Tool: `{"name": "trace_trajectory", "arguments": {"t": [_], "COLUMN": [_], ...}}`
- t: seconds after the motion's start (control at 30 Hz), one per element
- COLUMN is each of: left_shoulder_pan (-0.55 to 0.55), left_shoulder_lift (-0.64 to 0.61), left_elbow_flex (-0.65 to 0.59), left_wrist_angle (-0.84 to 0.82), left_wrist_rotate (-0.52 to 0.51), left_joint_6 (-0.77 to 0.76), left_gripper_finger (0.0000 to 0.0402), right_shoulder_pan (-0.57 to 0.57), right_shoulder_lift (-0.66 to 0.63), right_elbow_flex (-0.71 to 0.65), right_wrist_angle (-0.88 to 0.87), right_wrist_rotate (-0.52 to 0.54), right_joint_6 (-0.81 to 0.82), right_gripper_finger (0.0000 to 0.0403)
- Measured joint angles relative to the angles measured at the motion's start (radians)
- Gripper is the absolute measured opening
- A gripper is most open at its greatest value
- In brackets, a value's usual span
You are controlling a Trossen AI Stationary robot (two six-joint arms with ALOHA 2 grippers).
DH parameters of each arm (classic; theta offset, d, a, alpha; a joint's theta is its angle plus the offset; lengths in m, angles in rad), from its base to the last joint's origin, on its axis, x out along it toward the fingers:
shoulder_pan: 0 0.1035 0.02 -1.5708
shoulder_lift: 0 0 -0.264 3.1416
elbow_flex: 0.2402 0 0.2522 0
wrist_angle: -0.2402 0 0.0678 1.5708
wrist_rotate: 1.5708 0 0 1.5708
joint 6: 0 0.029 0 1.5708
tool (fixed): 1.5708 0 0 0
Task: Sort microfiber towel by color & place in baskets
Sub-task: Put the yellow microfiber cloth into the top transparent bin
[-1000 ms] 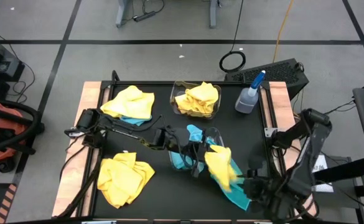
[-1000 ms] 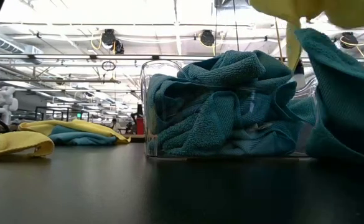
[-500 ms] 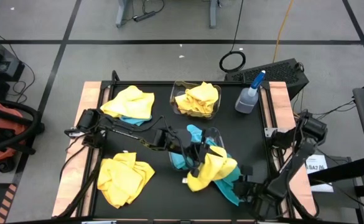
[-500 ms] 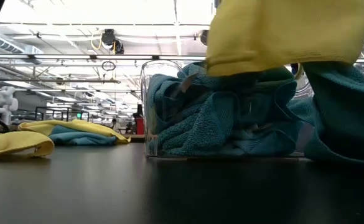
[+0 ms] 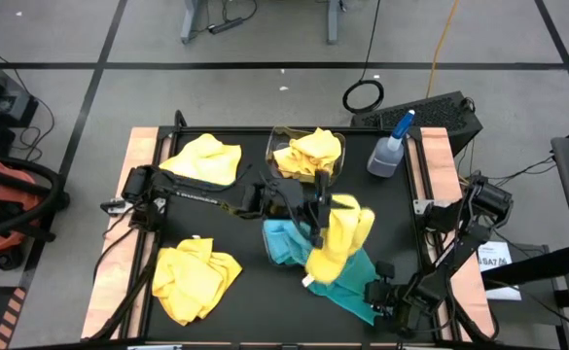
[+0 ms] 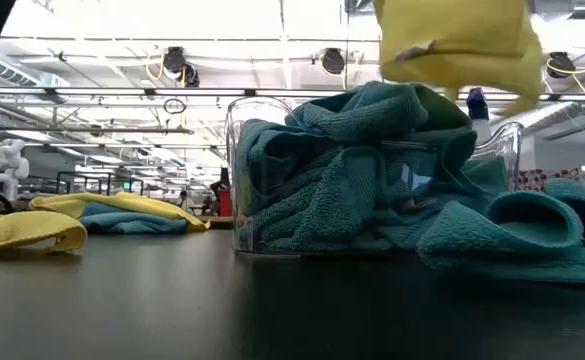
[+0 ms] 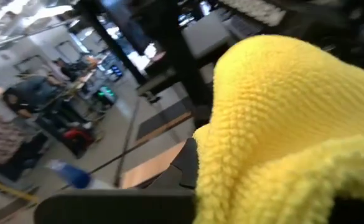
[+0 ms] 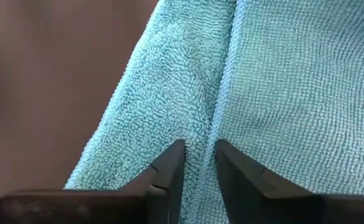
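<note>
My left gripper (image 5: 320,202) is shut on a yellow towel (image 5: 337,238), which hangs in the air (image 6: 457,40) beside the clear basket (image 5: 267,238) full of turquoise towels. That towel fills the right part of the left wrist view (image 7: 281,124). My right gripper (image 5: 376,295) is low near the table's near right corner, shut on a turquoise towel (image 5: 347,290) that lies spread on the table (image 6: 512,235). A second clear basket (image 5: 272,146) near the far edge holds yellow towels. My left gripper holds the yellow towel by its upper end (image 5: 329,209). The towel itself hides one of the fingers in the wrist view. It hangs below the gripper in loose folds, lifted clear of the table and the basket. My right gripper pinches a raised fold (image 8: 200,134) of the turquoise towel between its two fingertips (image 8: 172,162), coming low from the table's right near side. The towel lies slack on the table.
Two loose piles of yellow towels lie on the table's left half, one far (image 5: 201,160) and one near (image 5: 192,277); the far one shows turquoise under it in the low view (image 6: 132,222). A clear spray bottle (image 5: 389,148) stands at the far right.
The yellow towel lay on the turquoise one, which my right gripper held up. My left gripper took the yellow towel and carried it up and toward the far edge. The turquoise towel came down from hanging and now lies on the table.
</note>
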Motion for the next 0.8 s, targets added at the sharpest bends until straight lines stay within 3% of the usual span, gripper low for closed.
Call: {"name": "trace_trajectory", "arguments": {"t": [0.3,0.8], "left_shoulder_pan": [0.145,0.506], "left_shoulder_lift": [-0.001,0.0], "left_elbow_flex": [0.105,0.204], "left_wrist_angle": [-0.145,-0.281], "left_wrist_rotate": [-0.031,-0.029], "left_joint_6": [0.043,0.11], "left_gripper_finger": [0.0004,0.0004], "right_shoulder_pan": [0.0,0.002], "right_shoulder_lift": [0.001,0.004], "right_elbow_flex": [-0.001,-0.002], "right_wrist_angle": [-0.001,-0.006], "right_wrist_rotate": [-0.005,0.039], "right_joint_6": [0.005,-0.004], "right_gripper_finger": [0.0084,0.0084]}}
